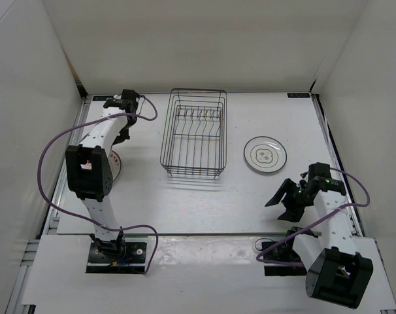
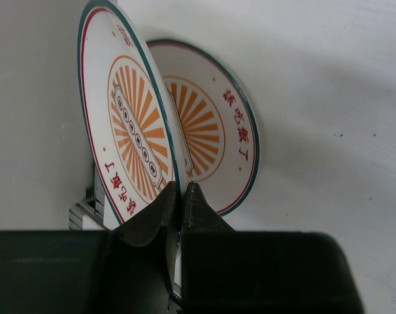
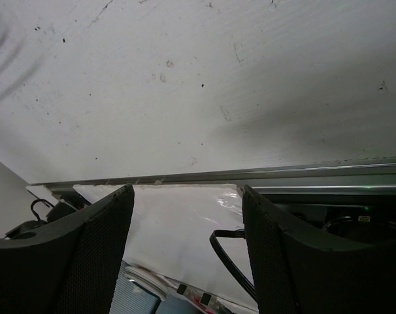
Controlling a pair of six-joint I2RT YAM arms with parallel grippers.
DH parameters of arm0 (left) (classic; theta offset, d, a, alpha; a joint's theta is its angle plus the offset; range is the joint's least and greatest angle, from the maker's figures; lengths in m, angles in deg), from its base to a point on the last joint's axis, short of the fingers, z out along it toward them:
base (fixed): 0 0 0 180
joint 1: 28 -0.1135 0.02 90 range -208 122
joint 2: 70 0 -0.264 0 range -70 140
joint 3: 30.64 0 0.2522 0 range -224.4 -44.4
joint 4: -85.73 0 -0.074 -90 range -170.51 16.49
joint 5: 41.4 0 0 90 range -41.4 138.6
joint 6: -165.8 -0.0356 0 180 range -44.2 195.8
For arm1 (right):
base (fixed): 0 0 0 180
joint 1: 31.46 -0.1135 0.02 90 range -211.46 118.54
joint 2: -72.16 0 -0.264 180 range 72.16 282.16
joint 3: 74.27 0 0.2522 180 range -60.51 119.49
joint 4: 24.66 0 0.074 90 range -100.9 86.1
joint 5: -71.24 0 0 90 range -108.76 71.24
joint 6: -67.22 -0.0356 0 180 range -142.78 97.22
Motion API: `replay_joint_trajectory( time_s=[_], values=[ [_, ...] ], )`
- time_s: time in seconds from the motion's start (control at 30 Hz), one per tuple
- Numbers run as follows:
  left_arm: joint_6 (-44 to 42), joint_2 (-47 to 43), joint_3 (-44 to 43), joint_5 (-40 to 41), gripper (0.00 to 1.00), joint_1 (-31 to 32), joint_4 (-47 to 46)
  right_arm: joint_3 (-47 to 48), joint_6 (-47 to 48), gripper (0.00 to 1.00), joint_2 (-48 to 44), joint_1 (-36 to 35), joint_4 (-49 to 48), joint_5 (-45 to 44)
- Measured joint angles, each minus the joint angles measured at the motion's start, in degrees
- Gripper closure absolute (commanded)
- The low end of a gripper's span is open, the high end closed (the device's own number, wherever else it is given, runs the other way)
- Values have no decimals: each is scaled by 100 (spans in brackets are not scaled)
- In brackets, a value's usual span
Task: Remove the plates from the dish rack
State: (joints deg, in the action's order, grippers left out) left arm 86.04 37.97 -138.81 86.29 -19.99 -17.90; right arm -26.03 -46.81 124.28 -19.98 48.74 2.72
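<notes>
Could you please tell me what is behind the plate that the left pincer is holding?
Behind the held plate, gripped on edge by the left pincer, a second orange-sunburst plate lies on the table. The held plate covers its left part, so any contact is hidden.

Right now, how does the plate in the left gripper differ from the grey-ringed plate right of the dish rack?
The sunburst plate carries orange rays and a green-and-red rim; the grey-ringed plate has grey rings and a centre motif. The sunburst plate is pinched at its edge by the left gripper; the grey-ringed plate lies flat on the table, untouched. Both are round and white.
</notes>
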Motion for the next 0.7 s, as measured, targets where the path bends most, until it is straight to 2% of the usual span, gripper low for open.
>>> replay_joint_trajectory(
  time_s=[0.27,0.33,0.37,0.5,0.57,0.6,0.7],
  values=[
    [758,-4,407,28,99,-42,238,-42,4,30,76,-33,7,15],
    [813,-2,409,26,91,-44,243,-28,11,30,109,-33,22,13],
    [835,7,409,24,82,-42,245,-7,17,30,122,-33,35,13],
    [938,55,409,15,74,-50,275,52,31,30,125,-33,42,11],
    [986,57,433,-13,65,-68,289,57,33,30,125,-31,42,11],
    [1003,57,455,-17,58,-76,286,57,33,30,125,-33,44,9],
    [1071,57,551,-44,52,-136,289,61,33,29,131,-31,46,7]
  ],
)
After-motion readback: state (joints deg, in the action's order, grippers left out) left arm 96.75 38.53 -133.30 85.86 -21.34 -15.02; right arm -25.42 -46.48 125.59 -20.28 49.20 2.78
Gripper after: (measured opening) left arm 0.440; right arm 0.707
